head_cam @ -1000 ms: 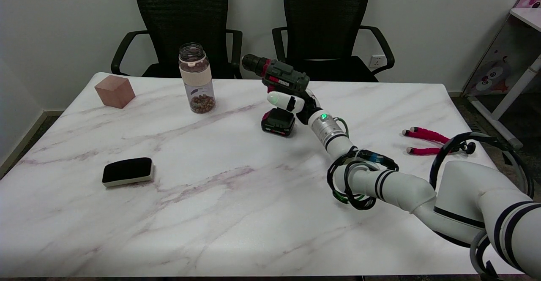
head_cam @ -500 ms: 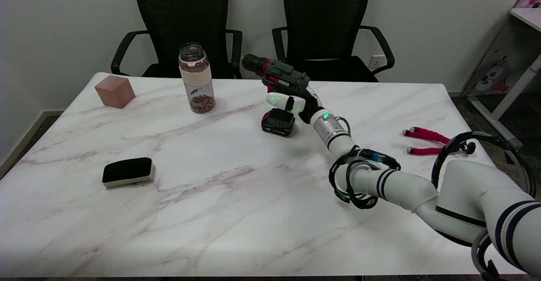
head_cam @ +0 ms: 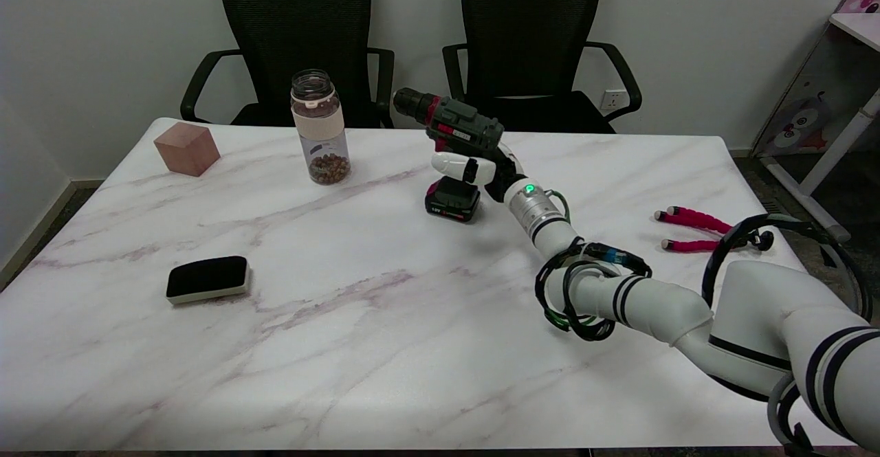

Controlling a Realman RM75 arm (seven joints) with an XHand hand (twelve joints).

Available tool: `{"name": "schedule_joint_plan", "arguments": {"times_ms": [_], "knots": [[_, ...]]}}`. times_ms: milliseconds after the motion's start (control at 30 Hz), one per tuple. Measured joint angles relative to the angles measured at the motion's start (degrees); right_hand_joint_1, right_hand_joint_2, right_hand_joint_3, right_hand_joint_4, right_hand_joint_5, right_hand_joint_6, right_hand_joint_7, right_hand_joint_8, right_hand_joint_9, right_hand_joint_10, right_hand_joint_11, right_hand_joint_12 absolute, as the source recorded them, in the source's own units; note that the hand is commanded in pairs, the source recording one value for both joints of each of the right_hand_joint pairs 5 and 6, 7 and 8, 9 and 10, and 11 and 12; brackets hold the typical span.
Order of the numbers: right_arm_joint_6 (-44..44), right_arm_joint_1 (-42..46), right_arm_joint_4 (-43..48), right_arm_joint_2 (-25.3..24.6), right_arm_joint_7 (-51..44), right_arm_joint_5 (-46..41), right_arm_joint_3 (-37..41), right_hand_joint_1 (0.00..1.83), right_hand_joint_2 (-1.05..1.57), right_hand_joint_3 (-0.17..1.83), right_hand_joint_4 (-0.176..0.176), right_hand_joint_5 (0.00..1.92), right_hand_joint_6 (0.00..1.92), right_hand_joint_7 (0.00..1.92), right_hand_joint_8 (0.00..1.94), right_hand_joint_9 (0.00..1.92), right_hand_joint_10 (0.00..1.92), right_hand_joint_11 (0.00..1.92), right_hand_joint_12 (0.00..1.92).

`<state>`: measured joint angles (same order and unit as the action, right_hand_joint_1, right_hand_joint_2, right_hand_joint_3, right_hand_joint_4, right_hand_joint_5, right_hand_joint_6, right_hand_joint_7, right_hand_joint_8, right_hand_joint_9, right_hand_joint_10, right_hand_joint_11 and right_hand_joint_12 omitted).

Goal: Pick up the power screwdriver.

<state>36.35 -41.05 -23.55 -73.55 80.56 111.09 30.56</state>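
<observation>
Risk of tipping: the right hand [head_cam: 481, 168] wraps the power screwdriver [head_cam: 452, 151] at its handle, and the heavy battery below may swing if the grip is loose.

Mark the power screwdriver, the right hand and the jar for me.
power screwdriver [head_cam: 462, 121], head view, on its dark green body.
right hand [head_cam: 481, 167], head view, on the hand at the grip.
jar [head_cam: 320, 127], head view, on its beige band.

Right hand [head_cam: 481, 167] grips, arm outstretched.
</observation>
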Motion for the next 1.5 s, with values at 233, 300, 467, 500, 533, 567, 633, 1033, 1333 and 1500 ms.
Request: {"name": "schedule_joint_plan", "arguments": {"times_ms": [233, 300, 467, 500, 533, 567, 633, 1033, 1333, 1500], "knots": [[-0.05, 0.03, -0.34, -0.11, 0.03, 0.08, -0.48, 1.02, -0.31, 0.92, 0.176, 0.40, 0.40, 0.40, 0.40, 0.53, 0.53, 0.28, 0.28], [-0.06, 0.03, -0.48, -0.17, 0.03, 0.09, -0.67, 1.02, -0.31, 0.91, 0.176, 0.40, 0.40, 0.40, 0.40, 0.53, 0.53, 0.27, 0.27], [-0.08, 0.03, -0.77, -0.26, 0.03, 0.10, -1.01, 1.04, -0.28, 0.87, 0.176, 0.41, 0.41, 0.41, 0.41, 0.54, 0.54, 0.27, 0.27], [-0.08, 0.03, -0.86, -0.28, 0.03, 0.10, -1.09, 1.05, -0.27, 0.86, 0.176, 0.41, 0.41, 0.41, 0.41, 0.55, 0.55, 0.28, 0.28], [-0.08, 0.03, -0.93, -0.29, 0.03, 0.11, -1.14, 1.05, -0.26, 0.85, 0.176, 0.41, 0.41, 0.41, 0.41, 0.56, 0.56, 0.29, 0.29], [-0.08, 0.03, -0.99, -0.29, 0.03, 0.11, -1.18, 1.05, -0.26, 0.85, 0.176, 0.41, 0.41, 0.41, 0.41, 0.56, 0.56, 0.30, 0.30], [-0.08, 0.02, -1.08, -0.29, 0.03, 0.11, -1.25, 1.06, -0.25, 0.87, 0.176, 0.42, 0.42, 0.42, 0.42, 0.59, 0.59, 0.35, 0.35], [0.14, -0.09, -1.46, -0.36, 0.03, 0.11, -1.54, 1.12, -0.20, 1.20, 0.176, 0.47, 0.47, 0.47, 0.47, 0.97, 0.97, 0.96, 0.96], [0.23, -0.20, -1.65, -0.45, 0.04, 0.17, -1.62, 1.14, -0.16, 1.31, 0.176, 0.48, 0.48, 0.48, 0.48, 1.11, 1.11, 1.10, 1.10], [0.17, -0.24, -1.64, -0.46, 0.03, 0.18, -1.59, 1.15, -0.10, 1.26, 0.176, 0.49, 0.49, 0.49, 0.49, 1.11, 1.11, 1.11, 1.11]]}}
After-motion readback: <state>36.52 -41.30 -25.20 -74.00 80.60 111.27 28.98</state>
